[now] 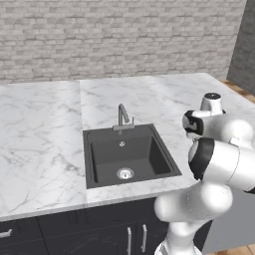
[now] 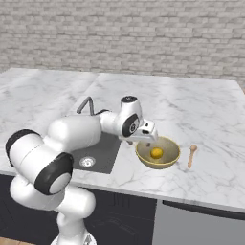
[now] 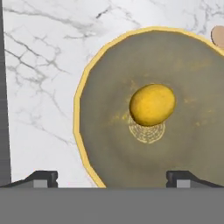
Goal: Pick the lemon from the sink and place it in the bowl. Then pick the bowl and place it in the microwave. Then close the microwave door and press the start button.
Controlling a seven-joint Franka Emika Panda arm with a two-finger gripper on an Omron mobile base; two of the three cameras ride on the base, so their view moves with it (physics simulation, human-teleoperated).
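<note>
Lemon (image 3: 152, 104) sits mid-bowl (image 3: 100, 144). Gripper (image 3: 112, 179) wide, empty, above bowl's near rim. Next: pinch rim squarely, lift level.

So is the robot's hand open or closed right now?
Gripper: open, holding nothing. The lemon lies in the bowl below it.

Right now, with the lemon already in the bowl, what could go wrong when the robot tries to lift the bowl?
The lemon lies loose in the shallow bowl, so a tilted lift could roll it out. The open gripper must pinch a thin rim, which may slip. A wooden spoon lies close beside the bowl and the sink is on the other side; a nudge could push something.
</note>
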